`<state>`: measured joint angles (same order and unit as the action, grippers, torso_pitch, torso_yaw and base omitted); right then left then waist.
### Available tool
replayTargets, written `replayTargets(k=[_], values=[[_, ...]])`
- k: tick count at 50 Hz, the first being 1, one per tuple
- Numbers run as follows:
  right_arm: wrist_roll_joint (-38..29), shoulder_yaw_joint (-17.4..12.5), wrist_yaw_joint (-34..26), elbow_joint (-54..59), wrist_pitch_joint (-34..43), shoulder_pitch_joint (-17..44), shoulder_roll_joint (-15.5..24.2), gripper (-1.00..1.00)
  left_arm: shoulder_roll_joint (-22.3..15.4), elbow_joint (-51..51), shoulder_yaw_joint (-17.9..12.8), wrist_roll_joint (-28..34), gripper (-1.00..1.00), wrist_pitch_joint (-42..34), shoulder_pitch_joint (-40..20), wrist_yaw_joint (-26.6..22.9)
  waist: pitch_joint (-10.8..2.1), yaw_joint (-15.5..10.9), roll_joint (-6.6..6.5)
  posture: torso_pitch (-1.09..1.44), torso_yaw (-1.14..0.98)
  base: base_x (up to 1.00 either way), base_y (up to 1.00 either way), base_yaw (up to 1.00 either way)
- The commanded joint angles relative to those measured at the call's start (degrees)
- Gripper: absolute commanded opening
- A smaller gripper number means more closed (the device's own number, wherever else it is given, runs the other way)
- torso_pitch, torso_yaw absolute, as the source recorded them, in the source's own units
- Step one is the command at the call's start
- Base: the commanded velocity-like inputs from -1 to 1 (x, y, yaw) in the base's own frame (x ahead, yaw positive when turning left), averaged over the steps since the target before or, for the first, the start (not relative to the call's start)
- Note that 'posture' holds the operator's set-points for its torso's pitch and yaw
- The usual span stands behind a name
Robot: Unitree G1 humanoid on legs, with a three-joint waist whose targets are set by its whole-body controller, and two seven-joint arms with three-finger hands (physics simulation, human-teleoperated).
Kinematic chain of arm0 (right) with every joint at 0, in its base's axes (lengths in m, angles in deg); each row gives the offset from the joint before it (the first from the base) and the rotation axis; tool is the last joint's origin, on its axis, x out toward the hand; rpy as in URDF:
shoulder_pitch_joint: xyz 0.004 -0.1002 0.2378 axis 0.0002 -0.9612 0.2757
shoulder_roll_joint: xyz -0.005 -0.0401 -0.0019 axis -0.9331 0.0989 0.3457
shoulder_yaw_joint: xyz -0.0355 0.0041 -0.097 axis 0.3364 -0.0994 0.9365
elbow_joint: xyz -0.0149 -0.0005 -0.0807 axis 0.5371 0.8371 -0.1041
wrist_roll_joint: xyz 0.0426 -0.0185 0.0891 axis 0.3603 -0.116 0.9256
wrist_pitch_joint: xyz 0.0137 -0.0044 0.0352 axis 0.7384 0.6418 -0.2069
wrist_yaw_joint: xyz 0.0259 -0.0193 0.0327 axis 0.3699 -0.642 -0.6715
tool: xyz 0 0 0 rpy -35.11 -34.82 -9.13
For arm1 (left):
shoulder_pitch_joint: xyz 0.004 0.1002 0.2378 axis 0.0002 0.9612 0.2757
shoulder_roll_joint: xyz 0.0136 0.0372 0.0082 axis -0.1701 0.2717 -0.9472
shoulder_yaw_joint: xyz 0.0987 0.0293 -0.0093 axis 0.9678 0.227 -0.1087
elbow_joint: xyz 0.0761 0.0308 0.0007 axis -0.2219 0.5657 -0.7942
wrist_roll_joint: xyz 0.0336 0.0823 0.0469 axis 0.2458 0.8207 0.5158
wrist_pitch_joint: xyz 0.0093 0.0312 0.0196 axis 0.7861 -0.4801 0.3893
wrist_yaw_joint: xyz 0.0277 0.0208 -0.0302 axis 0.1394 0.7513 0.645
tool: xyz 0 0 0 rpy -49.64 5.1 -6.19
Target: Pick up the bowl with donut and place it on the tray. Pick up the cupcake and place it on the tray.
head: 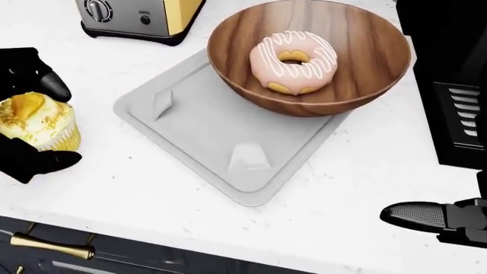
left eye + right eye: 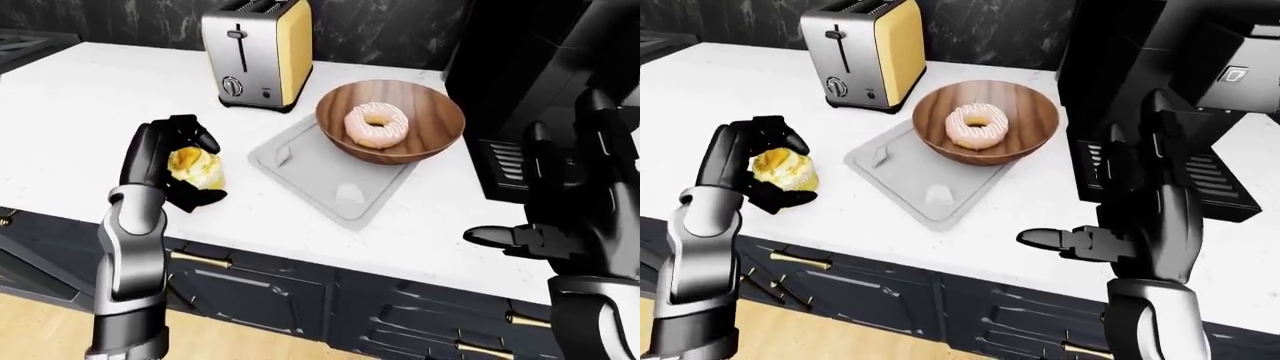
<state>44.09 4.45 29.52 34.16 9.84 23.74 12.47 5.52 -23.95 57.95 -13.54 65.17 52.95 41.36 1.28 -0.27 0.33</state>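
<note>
The wooden bowl [image 1: 358,80] holding a pink iced donut [image 1: 320,63] stands on the upper right part of the grey tray [image 1: 198,131]. The yellow cupcake [image 1: 34,123] is to the left of the tray, low over the white counter. My left hand [image 2: 205,169] is shut on it, fingers over its top and thumb under its side. I cannot tell whether the cupcake touches the counter. My right hand [image 2: 1110,187] is open and empty, raised to the right of the tray with its thumb pointing left.
A silver and yellow toaster [image 2: 258,52] stands above the tray's left corner. A black coffee machine [image 2: 540,75] stands right of the bowl, close behind my right hand. The counter edge [image 2: 300,251] runs below the tray, over dark drawers with brass handles [image 2: 200,260].
</note>
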Motion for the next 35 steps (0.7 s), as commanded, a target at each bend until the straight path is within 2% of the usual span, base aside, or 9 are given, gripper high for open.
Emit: replayTargets(k=[1, 6, 12, 26, 35], values=[[0.25, -0.24, -0.22, -1.76, -1.46, 0.83, 0.44, 1.0, -0.4, -7.78, -0.68, -0.23, -1.0, -2.14, -2.84, -1.31, -1.4, 0.13, -0.28, 0.0, 0.0, 0.0, 0.0, 0.0], [0.68, -0.66, -0.2, -1.95, -1.42, 0.62, 0.45, 1.0, 1.8, -20.05, 0.91, 0.27, -1.0, -11.08, -3.91, -5.18, -1.08, 0.11, 0.24, 0.0, 0.0, 0.0, 0.0, 0.0], [0.55, -0.79, -0.73, -1.26, -2.49, 0.17, 0.26, 1.0, 4.61, -29.74, 3.83, 2.81, -1.0, -17.48, -5.12, -8.38, -0.87, 0.05, 0.35, 0.0, 0.0, 0.0, 0.0, 0.0], [1.01, -0.55, 0.28, -1.3, -1.53, 1.28, 0.92, 1.0, 16.08, -32.29, 13.78, 7.93, -1.0, -18.39, -6.73, -7.81, -0.59, -0.19, 1.17, 0.0, 0.0, 0.0, 0.0, 0.0], [0.72, -0.4, 0.01, -1.36, -1.83, 0.85, 0.64, 1.0, 19.6, -30.46, 15.73, 9.2, -1.0, -16.39, -7.57, -6.83, -0.49, -0.26, 1.57, 0.0, 0.0, 0.0, 0.0, 0.0]])
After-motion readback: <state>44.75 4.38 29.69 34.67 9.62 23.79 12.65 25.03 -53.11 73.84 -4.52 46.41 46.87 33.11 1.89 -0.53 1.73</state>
